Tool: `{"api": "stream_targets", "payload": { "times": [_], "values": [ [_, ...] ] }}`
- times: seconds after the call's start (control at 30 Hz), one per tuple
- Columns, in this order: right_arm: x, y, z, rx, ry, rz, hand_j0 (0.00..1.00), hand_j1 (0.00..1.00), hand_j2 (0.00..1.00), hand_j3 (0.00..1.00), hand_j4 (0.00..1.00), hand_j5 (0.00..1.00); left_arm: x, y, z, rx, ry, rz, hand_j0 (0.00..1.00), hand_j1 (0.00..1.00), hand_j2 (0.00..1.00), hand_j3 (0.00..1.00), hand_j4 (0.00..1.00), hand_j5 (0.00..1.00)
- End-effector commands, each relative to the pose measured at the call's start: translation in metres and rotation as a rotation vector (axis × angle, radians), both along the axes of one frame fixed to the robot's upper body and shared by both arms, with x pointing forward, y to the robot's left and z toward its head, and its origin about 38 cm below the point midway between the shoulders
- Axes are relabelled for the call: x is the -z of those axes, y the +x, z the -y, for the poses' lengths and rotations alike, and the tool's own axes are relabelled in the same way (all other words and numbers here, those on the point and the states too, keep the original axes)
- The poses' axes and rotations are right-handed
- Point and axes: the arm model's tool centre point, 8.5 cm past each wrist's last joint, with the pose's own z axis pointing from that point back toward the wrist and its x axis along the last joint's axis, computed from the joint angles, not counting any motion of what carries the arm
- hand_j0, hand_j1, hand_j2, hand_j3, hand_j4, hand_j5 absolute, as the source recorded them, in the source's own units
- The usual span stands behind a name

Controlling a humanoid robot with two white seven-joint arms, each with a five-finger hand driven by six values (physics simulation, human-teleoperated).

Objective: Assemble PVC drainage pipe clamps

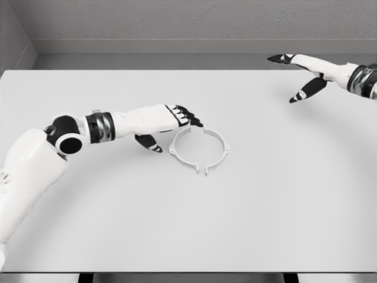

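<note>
Tabletop (188,236): white, its near edge running along the bottom of the view; a broad bare stretch lies between that edge and the parts. Left arm enters from the lower left, forearm reaching rightward. Left hand (168,125): fingers extended and slightly curled, thumb dropped below, grasping nothing; its fingertips sit just beside the upper left rim of the clamp. Clamp halves (198,150): two pale half-rings lying flat near the tabletop's middle, set facing each other as a near-circle, small gaps at top and bottom. Right hand (306,73): far right corner, raised, fingers spread, released, well apart from the clamp. Far edge meets a grey wall.
</note>
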Motion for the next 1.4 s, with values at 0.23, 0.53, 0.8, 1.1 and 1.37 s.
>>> {"api": "stream_targets", "payload": {
  "times": [0.23, 0.53, 0.8, 1.1, 1.37],
  "values": [
    [-0.004, 0.001, -0.002, -0.003, 0.010, 0.010, 1.00, 1.00, 1.00, 1.00, 1.00, 1.00, 0.002, -0.001, 0.010, 0.011, -0.015, -0.010, 1.00, 1.00, 1.00, 1.00, 1.00, 1.00],
    [-0.005, 0.001, -0.003, -0.009, 0.008, 0.014, 1.00, 1.00, 1.00, 1.00, 1.00, 1.00, 0.003, -0.001, 0.017, 0.017, -0.012, -0.006, 1.00, 1.00, 1.00, 1.00, 1.00, 1.00],
    [-0.006, 0.001, -0.005, -0.013, 0.010, 0.018, 1.00, 1.00, 1.00, 1.00, 1.00, 1.00, 0.007, -0.004, 0.028, 0.042, 0.004, -0.007, 1.00, 1.00, 1.00, 1.00, 1.00, 1.00],
    [-0.004, 0.001, -0.007, -0.017, 0.011, 0.015, 1.00, 1.00, 1.00, 1.00, 1.00, 1.00, 0.008, -0.005, 0.031, 0.048, 0.003, -0.007, 1.00, 1.00, 1.00, 1.00, 1.00, 1.00],
    [-0.004, 0.001, -0.007, -0.017, 0.011, 0.015, 1.00, 1.00, 1.00, 1.00, 1.00, 1.00, 0.001, -0.002, 0.023, 0.040, 0.014, 0.009, 1.00, 1.00, 1.00, 1.00, 1.00, 1.00]
  ]
}}
